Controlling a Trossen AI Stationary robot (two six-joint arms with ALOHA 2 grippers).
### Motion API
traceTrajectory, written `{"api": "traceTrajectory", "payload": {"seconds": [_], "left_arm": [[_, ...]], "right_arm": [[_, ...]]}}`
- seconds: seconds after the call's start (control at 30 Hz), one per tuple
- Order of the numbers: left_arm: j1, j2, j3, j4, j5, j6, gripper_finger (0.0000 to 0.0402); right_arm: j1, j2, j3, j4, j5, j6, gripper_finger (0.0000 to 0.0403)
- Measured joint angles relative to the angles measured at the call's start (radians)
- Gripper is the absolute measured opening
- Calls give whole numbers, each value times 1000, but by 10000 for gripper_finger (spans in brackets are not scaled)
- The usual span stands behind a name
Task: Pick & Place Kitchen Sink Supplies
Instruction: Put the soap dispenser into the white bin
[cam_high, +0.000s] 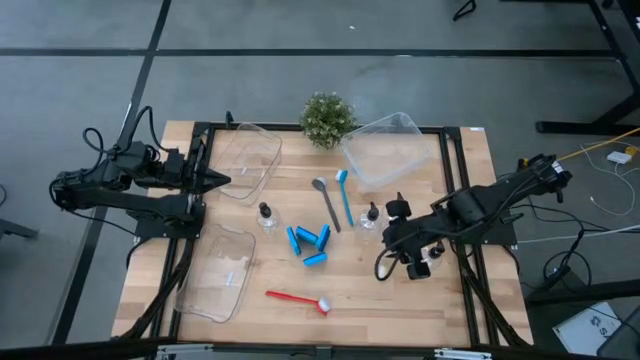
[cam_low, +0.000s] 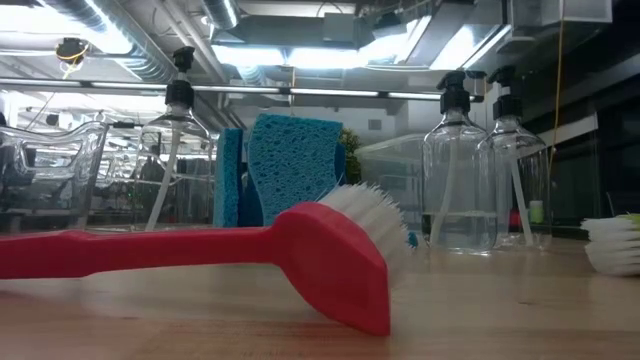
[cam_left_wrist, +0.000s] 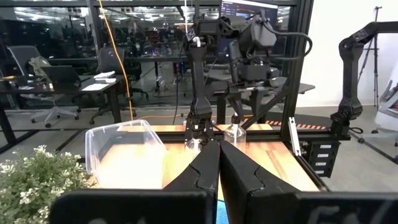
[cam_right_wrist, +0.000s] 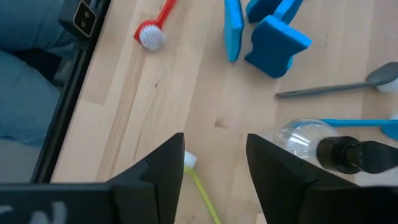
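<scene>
Right gripper (cam_right_wrist: 214, 168) hung open above the yellow-green brush (cam_right_wrist: 200, 185) beside a bottle (cam_right_wrist: 311, 144), probably picking first; needed lowering, then closing.

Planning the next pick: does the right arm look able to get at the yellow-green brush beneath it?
Probably yes. The right claw is open, hanging well above the yellow-green brush, with bare wood around the bristle end. The clear bottle lies close beside and might get nudged.
</scene>
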Motion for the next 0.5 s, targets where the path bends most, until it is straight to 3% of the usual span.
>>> {"api": "traceTrajectory", "payload": {"seconds": [0.5], "left_arm": [[0, 0, 0, 0, 0, 0, 4]], "right_arm": [[8, 15, 0, -11, 1, 46, 172]]}}
